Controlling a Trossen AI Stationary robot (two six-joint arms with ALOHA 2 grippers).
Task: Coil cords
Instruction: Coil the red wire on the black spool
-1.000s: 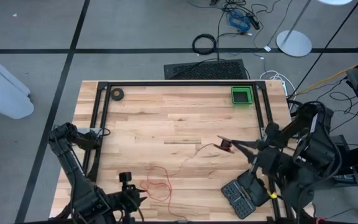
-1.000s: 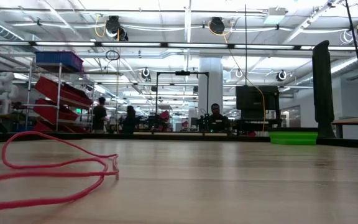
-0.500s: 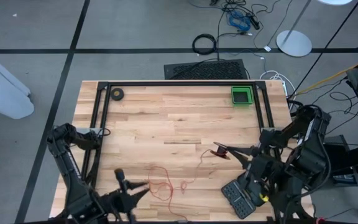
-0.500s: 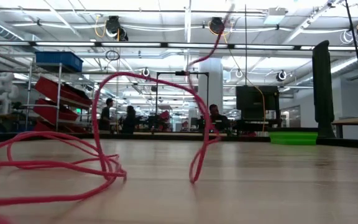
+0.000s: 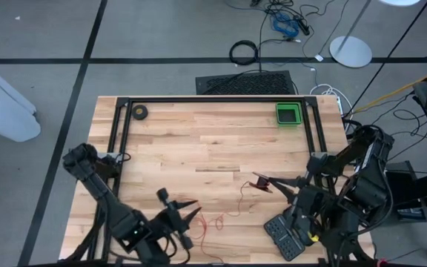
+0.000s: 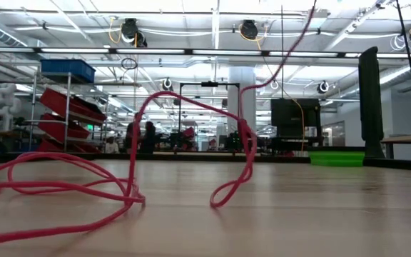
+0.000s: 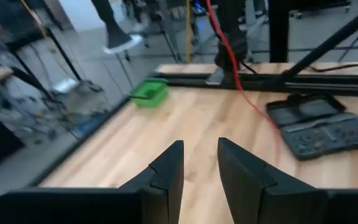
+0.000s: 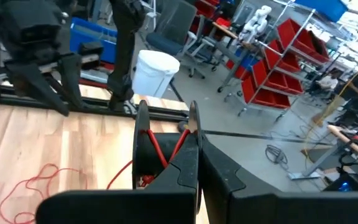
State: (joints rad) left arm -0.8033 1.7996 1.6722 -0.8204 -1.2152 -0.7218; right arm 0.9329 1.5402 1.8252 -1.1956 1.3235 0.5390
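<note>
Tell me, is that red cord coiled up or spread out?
Spread out. The red cord trails in loose loops across the table, one end raised on a spool in the right claw.

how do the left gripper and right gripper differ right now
The right gripper is shut on the rim of the red cord's spool, holding it above the table; the left gripper stands open with nothing between its fingers. In the high view, the right gripper sits mid-table near the black case, while the left gripper is low near the front edge, beside the cord's loose loops. Both are dark two-finger grippers.

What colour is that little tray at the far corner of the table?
The tray is bright green, clearest in the high view.
</note>
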